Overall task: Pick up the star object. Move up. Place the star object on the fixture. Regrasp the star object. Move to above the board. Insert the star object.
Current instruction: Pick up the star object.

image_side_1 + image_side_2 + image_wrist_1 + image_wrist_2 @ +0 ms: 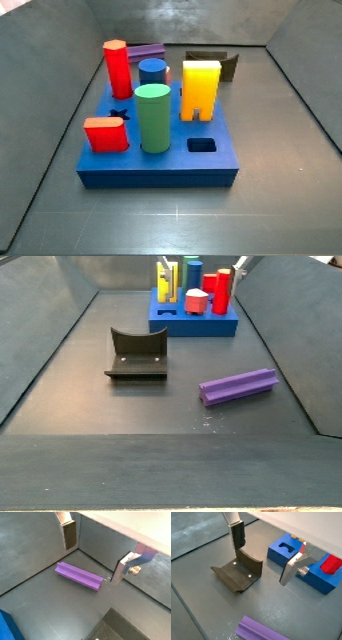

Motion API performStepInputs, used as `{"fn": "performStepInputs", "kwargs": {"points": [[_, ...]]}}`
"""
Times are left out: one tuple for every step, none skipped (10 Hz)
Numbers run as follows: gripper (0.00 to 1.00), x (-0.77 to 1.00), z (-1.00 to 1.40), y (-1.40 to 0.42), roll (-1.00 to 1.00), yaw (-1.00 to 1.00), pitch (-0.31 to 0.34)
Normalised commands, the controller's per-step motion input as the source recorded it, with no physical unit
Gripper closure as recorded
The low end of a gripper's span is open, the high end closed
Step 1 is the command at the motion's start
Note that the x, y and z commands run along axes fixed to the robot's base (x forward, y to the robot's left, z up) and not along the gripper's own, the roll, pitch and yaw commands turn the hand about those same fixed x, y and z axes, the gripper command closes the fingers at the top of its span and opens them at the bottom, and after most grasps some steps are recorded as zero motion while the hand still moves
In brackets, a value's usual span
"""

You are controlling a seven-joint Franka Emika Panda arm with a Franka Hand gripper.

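On the floor between the fixture (136, 353) and the side wall, your purple star object (238, 386) lies on its side, well apart from the blue board (195, 322). In both wrist views your gripper (91, 556) hangs above the floor, jaws spread wide and holding nothing, fingers (237, 536) clear of the piece.

Gripper (90, 554) absent from one side view. Star object (147, 50) partly hidden behind board (158, 170) pegs; fixture (214, 58) too. I can't read star profile.
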Motion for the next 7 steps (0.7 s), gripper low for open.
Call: {"fn": "performStepInputs", "kwargs": {"points": [[0.00, -0.45, -0.37, 0.28, 0.00, -0.64, 0.000], [0.00, -0.39, -0.48, 0.13, 0.00, -0.83, 0.000], [0.00, -0.41, -0.47, 0.08, 0.00, -0.83, -0.034], [0.00, -0.54, -0.54, 0.22, -0.04, -0.63, -0.069], [0.00, -0.71, -0.72, 0.30, -0.03, -0.55, -0.093], [0.00, -0.72, -0.77, 0.31, -0.04, -0.54, -0.101], [0.00, -0.46, -0.91, 0.17, 0.00, -0.77, -0.106]]}}
